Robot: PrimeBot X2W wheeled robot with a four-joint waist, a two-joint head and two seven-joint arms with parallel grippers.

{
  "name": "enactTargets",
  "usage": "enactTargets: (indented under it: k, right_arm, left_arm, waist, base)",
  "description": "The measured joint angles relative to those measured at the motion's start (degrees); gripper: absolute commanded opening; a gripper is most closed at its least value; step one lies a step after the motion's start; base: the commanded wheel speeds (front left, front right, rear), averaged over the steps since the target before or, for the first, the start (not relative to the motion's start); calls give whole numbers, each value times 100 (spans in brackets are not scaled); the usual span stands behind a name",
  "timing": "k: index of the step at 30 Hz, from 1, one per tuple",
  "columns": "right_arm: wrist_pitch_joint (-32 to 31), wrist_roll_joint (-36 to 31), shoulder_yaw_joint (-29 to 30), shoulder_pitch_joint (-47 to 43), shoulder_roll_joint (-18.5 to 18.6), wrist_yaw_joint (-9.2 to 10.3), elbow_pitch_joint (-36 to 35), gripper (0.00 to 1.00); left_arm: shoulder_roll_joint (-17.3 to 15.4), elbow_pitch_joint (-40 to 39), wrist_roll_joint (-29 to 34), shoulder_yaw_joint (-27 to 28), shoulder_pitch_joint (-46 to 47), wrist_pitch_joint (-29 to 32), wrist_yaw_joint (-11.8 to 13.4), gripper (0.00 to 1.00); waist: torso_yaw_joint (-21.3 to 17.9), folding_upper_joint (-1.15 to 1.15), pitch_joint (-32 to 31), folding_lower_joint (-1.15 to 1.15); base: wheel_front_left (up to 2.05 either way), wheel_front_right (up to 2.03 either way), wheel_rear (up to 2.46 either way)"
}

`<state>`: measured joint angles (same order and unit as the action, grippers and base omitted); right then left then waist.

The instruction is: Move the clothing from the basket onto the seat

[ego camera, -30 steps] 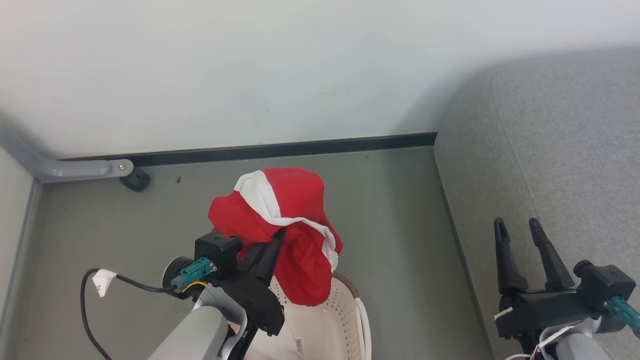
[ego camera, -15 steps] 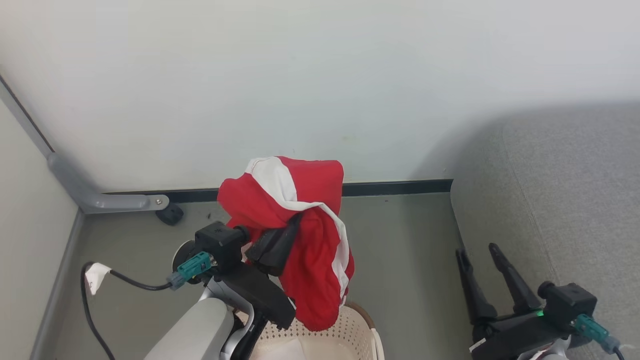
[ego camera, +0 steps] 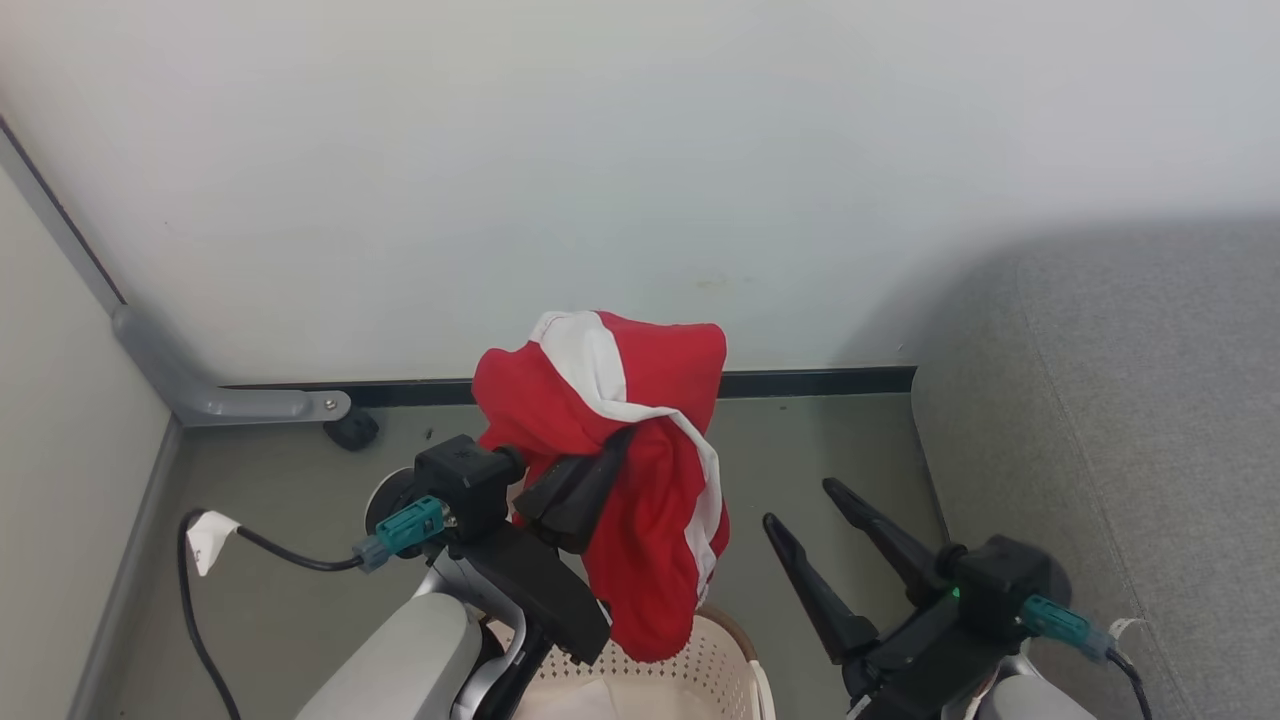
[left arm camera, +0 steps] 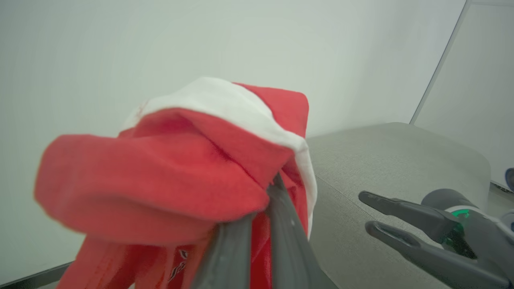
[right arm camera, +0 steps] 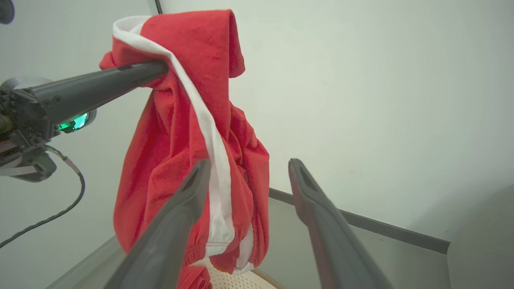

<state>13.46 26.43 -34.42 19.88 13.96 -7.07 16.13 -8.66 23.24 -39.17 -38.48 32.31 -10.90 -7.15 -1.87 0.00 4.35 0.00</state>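
A red garment with white stripes (ego camera: 610, 470) hangs in the air from my left gripper (ego camera: 622, 440), which is shut on its upper folds. Its lower end dangles just above the cream perforated basket (ego camera: 712, 662) at the bottom edge. My right gripper (ego camera: 800, 505) stands open to the right of the cloth, fingers pointing toward it and apart from it. The right wrist view shows the garment (right arm camera: 188, 136) draped over the left gripper's finger (right arm camera: 100, 86), with my right gripper (right arm camera: 249, 163) open before it. The grey seat (ego camera: 1150, 400) lies at the right, also seen as the seat (left arm camera: 385, 160).
A pale wall with a black baseboard (ego camera: 800, 382) closes the back. A grey metal bar (ego camera: 240, 405) with a black foot (ego camera: 350, 430) sits at the left corner. A black cable with a white tag (ego camera: 205, 538) trails from my left wrist. Grey floor separates basket and seat.
The camera tilted up and shifted. My right gripper swung left from the seat's edge toward the hanging garment. My left gripper lifted the garment up.
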Motion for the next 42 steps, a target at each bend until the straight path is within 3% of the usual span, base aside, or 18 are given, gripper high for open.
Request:
enactTargets:
  k: [12,23,32,33,34,42]
  right_arm:
    - [-215,371,-1192,802,218,-1,158,100]
    - [-336,883,-1644,1248,310,-1,679,100]
    - [-604,1174,-2111,1603,94,-1,1328,100]
    - [-636,1272,-2151,1606,44,-1,1435,65]
    - [-636,1308,-2169,1613,22,-1,1479,0]
    - [-570,1499,-2271,1786,-89,-1,1660,0]
  left_arm:
    - [74,-313,1,-230,-3,268,0,0]
    - [147,-621,45,-527,-7,441,0,0]
    - [151,-760,44,-676,-3,577,0,0]
    - [146,-793,43,-676,-3,579,0,0]
    - [144,-803,42,-676,-4,580,0,0]
    - [16,-876,34,-615,-8,584,0,0]
  waist:
    - [161,1,34,0]
    - [347,1,96,0]
    - [572,1,120,0]
    - [620,1,122,0]
    - [643,1,122,0]
    - [697,1,122,0]
  base:
    - [0,0,0]
    - [0,0,0]
    - [0,0,0]
    - [0,0,0]
    - [0,0,0]
    - [0,0,0]
